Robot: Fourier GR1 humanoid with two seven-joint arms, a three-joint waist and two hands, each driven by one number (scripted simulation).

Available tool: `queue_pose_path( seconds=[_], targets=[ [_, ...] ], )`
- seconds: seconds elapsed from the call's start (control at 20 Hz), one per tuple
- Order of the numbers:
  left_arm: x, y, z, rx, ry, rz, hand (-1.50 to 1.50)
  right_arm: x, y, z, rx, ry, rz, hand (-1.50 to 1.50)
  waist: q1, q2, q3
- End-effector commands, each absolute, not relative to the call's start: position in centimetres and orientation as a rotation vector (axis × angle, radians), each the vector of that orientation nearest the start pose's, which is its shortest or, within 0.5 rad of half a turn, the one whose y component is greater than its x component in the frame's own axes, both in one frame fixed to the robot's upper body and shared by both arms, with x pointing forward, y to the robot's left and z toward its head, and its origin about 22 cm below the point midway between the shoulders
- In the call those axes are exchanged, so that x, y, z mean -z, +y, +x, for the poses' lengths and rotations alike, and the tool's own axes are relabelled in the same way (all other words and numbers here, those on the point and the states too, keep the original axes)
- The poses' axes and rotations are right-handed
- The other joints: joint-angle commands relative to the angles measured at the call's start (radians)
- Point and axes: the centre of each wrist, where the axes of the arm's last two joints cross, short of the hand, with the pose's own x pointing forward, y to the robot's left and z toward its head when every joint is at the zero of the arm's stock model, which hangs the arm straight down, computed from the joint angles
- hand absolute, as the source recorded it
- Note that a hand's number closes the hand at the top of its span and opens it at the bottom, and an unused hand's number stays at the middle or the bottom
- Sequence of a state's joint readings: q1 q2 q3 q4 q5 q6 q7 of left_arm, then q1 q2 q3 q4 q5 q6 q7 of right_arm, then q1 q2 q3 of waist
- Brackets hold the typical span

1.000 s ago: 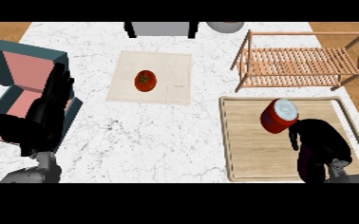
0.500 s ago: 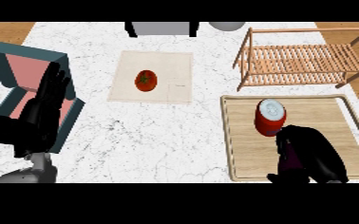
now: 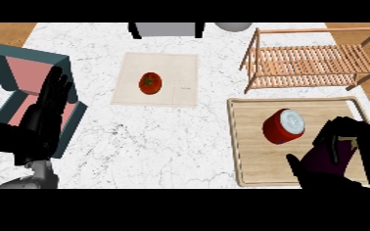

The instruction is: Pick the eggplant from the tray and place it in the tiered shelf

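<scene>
Kitchen, white marble counter (image 3: 159, 137), wooden tray (image 3: 249, 142), tomato (image 3: 150, 83) on a thin mat (image 3: 177, 90) (pale), slatted tiered shelf (image 3: 303, 66)

Two black hands, matte and dark throughout. Left hand (image 3: 45, 112) long and slim, with narrow jointed fingers (image 3: 56, 85) showing faint grey edges along the segments. Below it a grey forearm (image 3: 33, 176), rounded and metallic in look, with a paler cuff near the wrist. Right hand (image 3: 331, 159) broader and bulkier, black, holding a purple eggplant, thick thumb (image 3: 295, 166) to one side. No cables, screws or markings visible.
</scene>
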State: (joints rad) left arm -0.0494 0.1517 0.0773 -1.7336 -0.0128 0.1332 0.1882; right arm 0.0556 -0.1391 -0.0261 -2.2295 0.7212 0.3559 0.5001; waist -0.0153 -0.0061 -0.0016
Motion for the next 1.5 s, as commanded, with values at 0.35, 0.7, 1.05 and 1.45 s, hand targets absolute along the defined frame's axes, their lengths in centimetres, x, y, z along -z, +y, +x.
queue_pose_path(
  seconds=[0.35, 0.7, 1.05, 1.45],
  targets=[
    [-7.5, 28.3, 25.6, -0.034, -1.596, 0.247, 0.00, -23.1, -29.1, 18.8, -0.422, -1.429, -1.002, 1.50, 0.016, 0.005, 0.001],
    [-6.6, 26.3, 25.8, -0.047, -1.608, 0.252, 0.00, -22.0, -32.0, 23.9, -0.355, -1.412, -1.025, 1.50, 0.018, 0.006, 0.002],
    [-5.2, 27.0, 25.7, -0.039, -1.622, 0.229, 0.00, -18.1, -34.4, 29.6, -0.295, -1.446, -1.035, 1.50, 0.026, 0.010, 0.002],
    [-6.3, 26.6, 26.6, -0.044, -1.607, 0.248, 0.00, -15.7, -34.5, 35.4, -0.258, -1.500, -1.039, 1.50, 0.026, 0.009, 0.002]
  ],
)
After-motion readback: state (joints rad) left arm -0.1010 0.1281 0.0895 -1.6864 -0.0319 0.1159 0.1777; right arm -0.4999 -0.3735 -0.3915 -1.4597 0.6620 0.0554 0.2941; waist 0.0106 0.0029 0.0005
